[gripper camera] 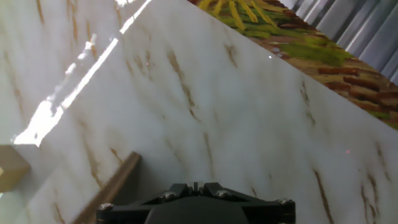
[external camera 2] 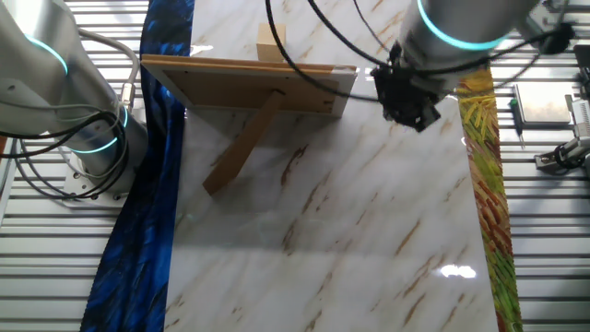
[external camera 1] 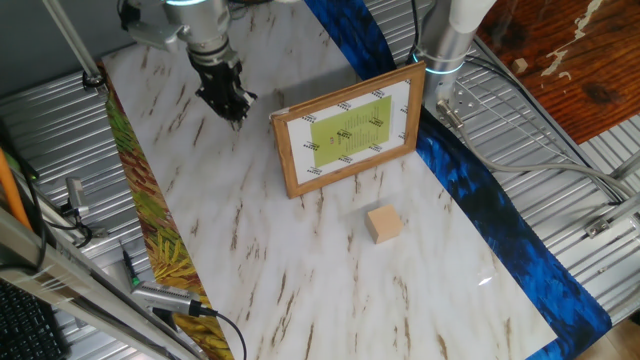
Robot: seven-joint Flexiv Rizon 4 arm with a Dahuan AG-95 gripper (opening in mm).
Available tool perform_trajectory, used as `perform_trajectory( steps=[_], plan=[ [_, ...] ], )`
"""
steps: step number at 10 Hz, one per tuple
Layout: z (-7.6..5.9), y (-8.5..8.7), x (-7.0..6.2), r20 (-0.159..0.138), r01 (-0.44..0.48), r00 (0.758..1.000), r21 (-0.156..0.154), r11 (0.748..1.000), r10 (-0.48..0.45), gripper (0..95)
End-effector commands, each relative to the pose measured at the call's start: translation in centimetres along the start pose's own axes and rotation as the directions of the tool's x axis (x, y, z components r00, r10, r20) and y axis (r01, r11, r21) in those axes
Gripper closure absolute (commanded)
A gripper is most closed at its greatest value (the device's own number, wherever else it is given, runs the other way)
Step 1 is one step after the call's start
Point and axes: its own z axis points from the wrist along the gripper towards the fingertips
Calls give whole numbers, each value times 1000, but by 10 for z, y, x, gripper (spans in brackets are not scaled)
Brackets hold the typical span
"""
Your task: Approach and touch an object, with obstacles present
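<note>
The small tan wooden cube (external camera 1: 383,224) sits on the white marble table top, in front of the framed picture (external camera 1: 350,130). The picture stands upright on a rear prop; its brown back (external camera 2: 249,85) shows in the other fixed view, with the cube (external camera 2: 270,41) peeking over its top edge. My gripper (external camera 1: 230,103) hangs above the table to the left of the picture, on the far side from the cube, with its jaws together and empty. It also shows in the other fixed view (external camera 2: 417,115). In the hand view the gripper (gripper camera: 196,185) points at bare marble, the cube (gripper camera: 9,168) is at the left edge, and the picture's edge (gripper camera: 111,188) is at the bottom left.
A blue cloth strip (external camera 1: 480,210) runs along the table's right side, and a yellow-green patterned strip (external camera 1: 150,220) along its left. A second arm's base (external camera 1: 445,40) stands behind the picture. Cables and tools (external camera 1: 160,298) lie on the ribbed metal at the left.
</note>
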Motion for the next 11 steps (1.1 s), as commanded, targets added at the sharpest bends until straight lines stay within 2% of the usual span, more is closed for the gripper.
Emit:
perform_trajectory(
  steps=[1,2,3,4,7,8,9,11],
  plan=[
    [4,-9,13,-15,7,1000,-1,1000,-7,950],
    [4,-11,15,-17,7,1000,-1,1000,-7,950],
    [10,-19,29,-28,11,1000,-3,1000,-12,950],
    [12,-21,33,-27,13,1000,-4,1000,-13,950],
    [22,-28,58,-22,35,999,-2,999,-35,950],
    [22,-28,60,-21,36,999,-1,999,-36,950],
    [25,-27,68,-21,39,999,1,999,-39,950],
    [26,-23,74,-23,41,999,6,999,-41,950]
  ],
)
